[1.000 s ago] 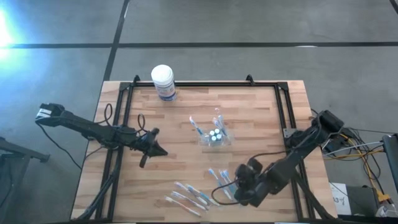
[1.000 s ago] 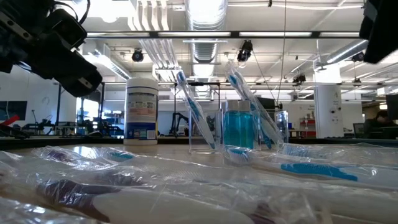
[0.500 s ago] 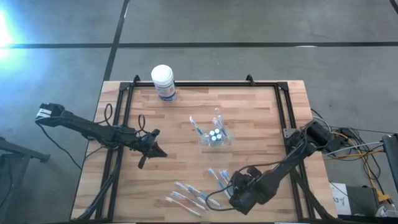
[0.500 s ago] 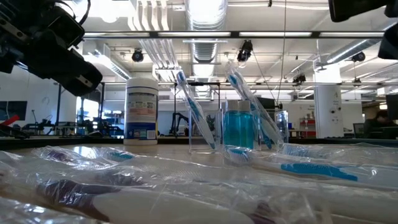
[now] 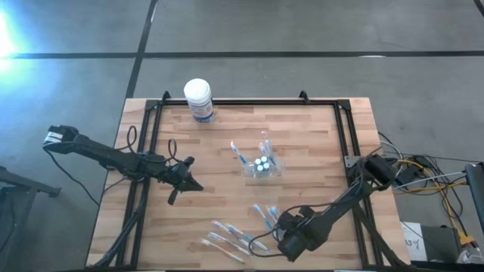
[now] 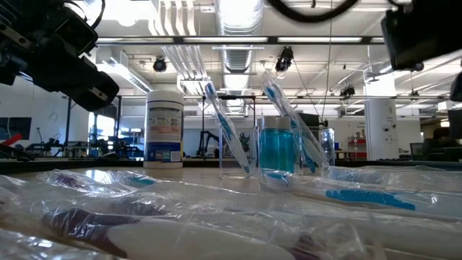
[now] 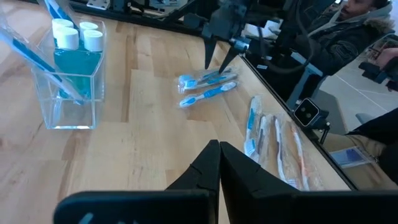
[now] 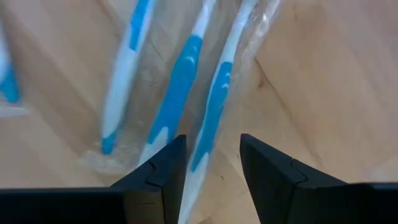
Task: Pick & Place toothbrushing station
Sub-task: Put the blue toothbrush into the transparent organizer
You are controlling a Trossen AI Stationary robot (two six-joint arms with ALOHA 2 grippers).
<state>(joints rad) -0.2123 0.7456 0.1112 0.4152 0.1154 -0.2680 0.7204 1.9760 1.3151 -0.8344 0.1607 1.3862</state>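
Your small see-through plastic holder stands near the middle of the light wooden table. Nothing is touching it. It holds a bottle of blue liquid with white caps, and blue and white toothbrushes lean out of it on both sides. In the low view the holder stands upright, with the white round tub with a blue label off to one side of it and farther back. From above, that tub sits by the far edge of the table.

Your right gripper is low over the near edge of the table, right by three wrapped blue and white toothbrushes. In the right wrist view its two dark fingers are a little way apart, and one wrapped brush lies in line with the gap between them. The fingers are not squeezing anything. You can see this gripper from the left wrist too, pointing down at those brushes.

More wrapped toothbrushes lie in a bunch just beside, nearer the left.

Your left gripper waits over the left part of the table, well apart from the holder. Its fingers are pressed together with nothing between them.

A person in a dark jacket sits beyond the table.
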